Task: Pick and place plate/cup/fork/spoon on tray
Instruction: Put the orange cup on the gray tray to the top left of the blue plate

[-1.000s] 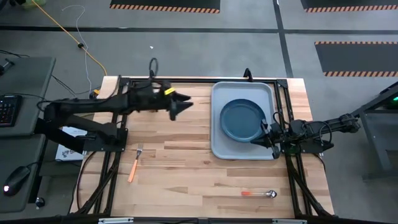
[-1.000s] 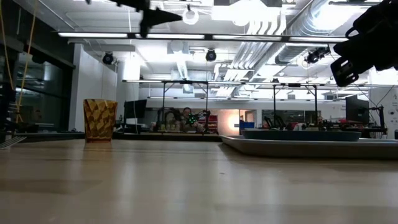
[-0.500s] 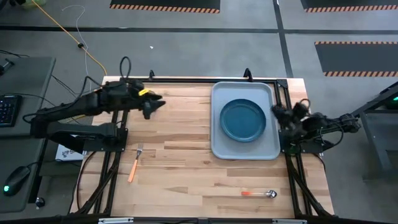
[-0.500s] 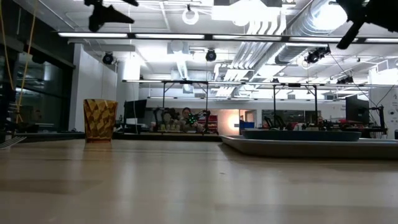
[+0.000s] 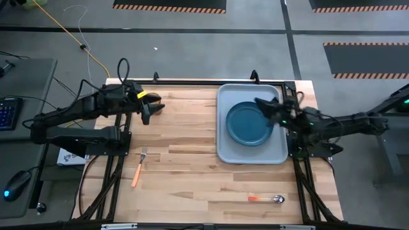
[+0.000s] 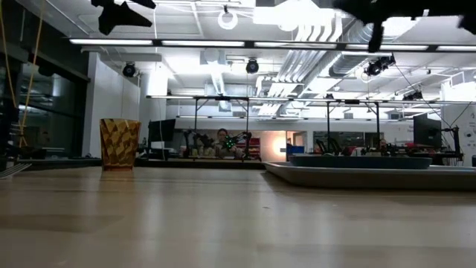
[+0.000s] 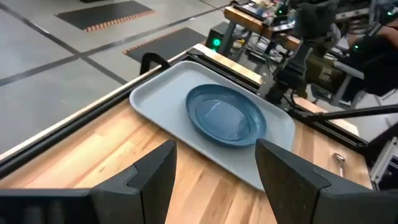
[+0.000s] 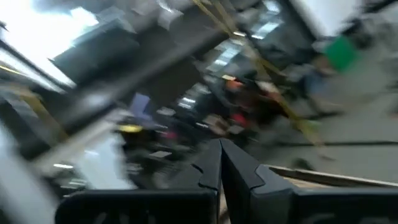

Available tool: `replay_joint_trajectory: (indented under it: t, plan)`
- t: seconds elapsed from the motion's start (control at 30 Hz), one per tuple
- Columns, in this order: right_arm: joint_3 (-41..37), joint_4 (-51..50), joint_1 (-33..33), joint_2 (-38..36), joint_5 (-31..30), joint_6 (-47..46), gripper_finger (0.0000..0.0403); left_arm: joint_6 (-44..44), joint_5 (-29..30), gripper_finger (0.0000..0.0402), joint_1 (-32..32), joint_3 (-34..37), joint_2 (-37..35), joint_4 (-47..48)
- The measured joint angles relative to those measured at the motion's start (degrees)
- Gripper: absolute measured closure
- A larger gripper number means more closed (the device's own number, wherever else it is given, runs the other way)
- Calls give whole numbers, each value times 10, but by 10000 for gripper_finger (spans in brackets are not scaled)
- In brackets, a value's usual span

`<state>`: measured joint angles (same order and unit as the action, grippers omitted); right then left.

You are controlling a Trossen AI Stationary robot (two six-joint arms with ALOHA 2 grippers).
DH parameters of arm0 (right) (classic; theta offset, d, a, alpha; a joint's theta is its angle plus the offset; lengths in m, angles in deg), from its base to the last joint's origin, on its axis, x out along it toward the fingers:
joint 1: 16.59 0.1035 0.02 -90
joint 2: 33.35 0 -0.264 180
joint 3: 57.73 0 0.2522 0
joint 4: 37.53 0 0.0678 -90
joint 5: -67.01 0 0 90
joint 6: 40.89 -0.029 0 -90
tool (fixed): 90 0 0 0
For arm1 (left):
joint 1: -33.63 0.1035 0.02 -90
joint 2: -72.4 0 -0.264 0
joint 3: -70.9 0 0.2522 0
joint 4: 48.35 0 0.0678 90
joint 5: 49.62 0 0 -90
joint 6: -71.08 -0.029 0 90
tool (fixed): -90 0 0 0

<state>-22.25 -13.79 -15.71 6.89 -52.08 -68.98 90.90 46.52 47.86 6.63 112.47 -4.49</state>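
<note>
A: Item one, the tray (image 5: 250, 154). Where is it sitting, and what is it holding?

B: It is lying on the right half of the desk (image 5: 192, 172), against the far edge. It is holding the plate (image 5: 246, 124) alone, flat and roughly centred.

A: The cup?

B: The cup (image 6: 119, 144) is standing upright on the desk, outside the tray. From overhead the left arm is hiding it.

A: Cutlery?

B: The fork (image 5: 138, 167) is lying on the bare wood near the left edge, well apart from the tray. The spoon (image 5: 266, 199) is lying near the front edge, below the tray's right corner. Neither is in the tray.

A: Pincers?

B: The left pincer (image 5: 151, 110) is hanging over the far left of the desk, fingers apart and holding nothing. The right pincer (image 5: 262, 104) is hovering over the plate's far right rim, fingers (image 8: 217, 167) pressed together and carrying nothing.
</note>
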Motion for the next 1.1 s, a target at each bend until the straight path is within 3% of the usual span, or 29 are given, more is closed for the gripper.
replay_joint_trajectory:
  t: [0.13,0.27,0.37,0.5,0.73,0.9,1.1]
  plan:
    - [73,-102,-43,77,1,-51,402,9,6,193,0,9,0,9]
    - [144,-275,-90,118,46,-117,384,51,32,193,5,20,19,44]
    - [190,-401,-117,134,100,-164,345,66,8,193,28,21,53,63]
    - [224,-515,-126,146,128,-181,274,40,-25,193,72,7,120,122]
    - [222,-566,-125,145,132,-172,185,21,32,193,141,-76,232,256]
    - [209,-585,-125,146,132,-169,172,15,77,193,187,-91,300,341]
    - [208,-608,-125,146,133,-137,171,25,48,193,215,-91,360,348]
